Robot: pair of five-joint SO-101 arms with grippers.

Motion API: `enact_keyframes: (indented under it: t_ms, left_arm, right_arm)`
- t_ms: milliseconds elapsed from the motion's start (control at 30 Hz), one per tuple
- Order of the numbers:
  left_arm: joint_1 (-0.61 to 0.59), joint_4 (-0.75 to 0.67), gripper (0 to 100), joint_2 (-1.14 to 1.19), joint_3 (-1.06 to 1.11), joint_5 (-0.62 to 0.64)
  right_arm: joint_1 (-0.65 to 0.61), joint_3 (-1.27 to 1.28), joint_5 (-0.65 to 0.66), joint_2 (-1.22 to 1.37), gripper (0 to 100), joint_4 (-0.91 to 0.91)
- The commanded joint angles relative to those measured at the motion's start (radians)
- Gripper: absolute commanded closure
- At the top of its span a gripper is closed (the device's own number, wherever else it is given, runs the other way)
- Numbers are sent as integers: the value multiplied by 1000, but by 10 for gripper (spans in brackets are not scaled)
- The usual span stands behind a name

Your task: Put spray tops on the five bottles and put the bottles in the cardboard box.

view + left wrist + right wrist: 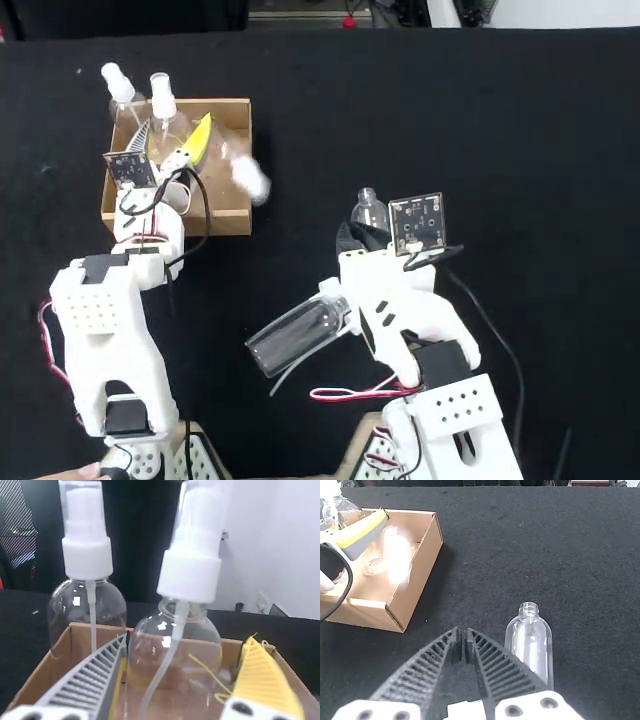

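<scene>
Two bottles with spray tops stood at the far left corner of the cardboard box [225, 222]: the outer bottle [87, 605] at the far wall, where I could not tell if it was inside, and the inner bottle [175, 652] upright inside the box. The left wrist view showed what the high view blurred together: the left tool [187, 640] was released, its grey and yellow fingers spread to either side of the inner bottle, the yellow one clear of the glass. A white smear [250, 180] hung over the box's right side, too blurred to name; the right wrist view placed it within the walls. On the black table [520, 120], a lying bottle [300, 335] rested on its side just beside the right arm. The right tool [462, 631] was clenched on nothing, its fingers nearly meeting. Just beside it, an uncapped bottle [530, 640] stood upright, its neck open, well apart from the box.
</scene>
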Motion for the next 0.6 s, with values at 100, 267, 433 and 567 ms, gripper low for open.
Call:
enact_keyframes:
  t_ms: [100, 267, 433, 567]
  left_arm:
    - [-5, -5, 658, -68, -5, 5]
    - [-7, -6, 658, -69, -5, 5]
    - [-5, -6, 658, -69, -4, 5]
    - [-5, 0, 658, -110, 18, 5]
  right_arm:
    - [-9, -13, -5, -18, 986, -28]
    - [-9, -13, -5, -18, 986, -28]
    - [-9, -12, -5, -18, 986, -28]
    - [-9, -12, -5, -18, 986, -28]
